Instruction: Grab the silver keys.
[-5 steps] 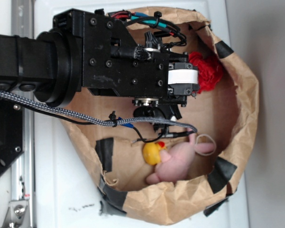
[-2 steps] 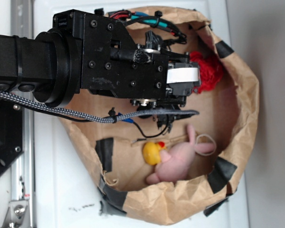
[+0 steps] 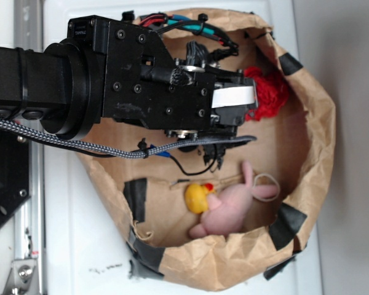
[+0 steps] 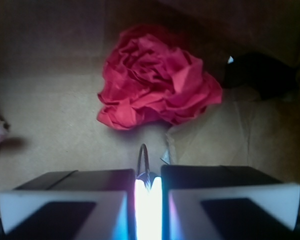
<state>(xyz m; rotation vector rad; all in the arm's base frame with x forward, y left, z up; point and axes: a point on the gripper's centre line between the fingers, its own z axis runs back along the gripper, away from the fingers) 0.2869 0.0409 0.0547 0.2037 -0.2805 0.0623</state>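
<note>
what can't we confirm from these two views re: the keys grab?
- Silver keys: the wrist view shows only a thin loop and a tip in the narrow gap of the gripper; its fingers cover the rest.
- Exterior view: the arm blocks the keys and the fingertips entirely.
- Red flower: its lower left edge is visible, so its gap from the keys can be confirmed.

silver keys (image 4: 144, 172) mostly hidden between tool (image 4: 148, 192) fingers (only wire loop shows)

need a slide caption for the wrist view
Tool nearly closed around a thin wire loop of the silver keys, red flower just ahead on the brown paper floor.
</note>
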